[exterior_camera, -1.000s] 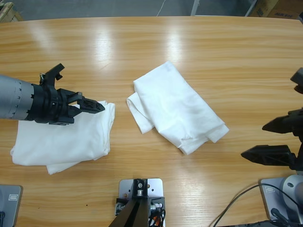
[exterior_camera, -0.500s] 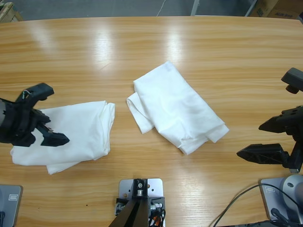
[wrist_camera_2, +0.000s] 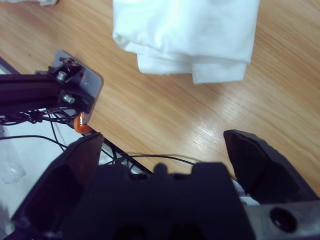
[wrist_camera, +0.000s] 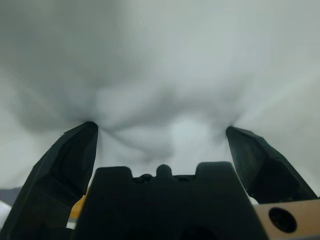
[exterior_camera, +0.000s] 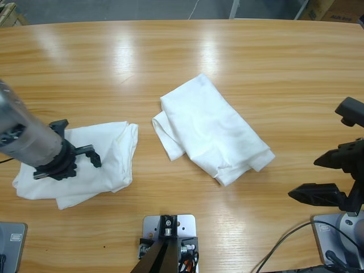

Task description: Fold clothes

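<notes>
Pressing spread jaws into left shirt [exterior_camera: 108,156], tips visible, right gripper [exterior_camera: 324,177] agape.

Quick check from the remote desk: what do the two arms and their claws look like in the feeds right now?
The left arm is a round silver-grey tube ending in a black wrist collar. Its left claw has two black, wedge-shaped jaws beside a blocky black body. The right claw matches it: tapered matte black jaws and a black body with a pale plate bearing a round hole. Thin black cables show behind it, though I cannot tell whose they are.
</notes>
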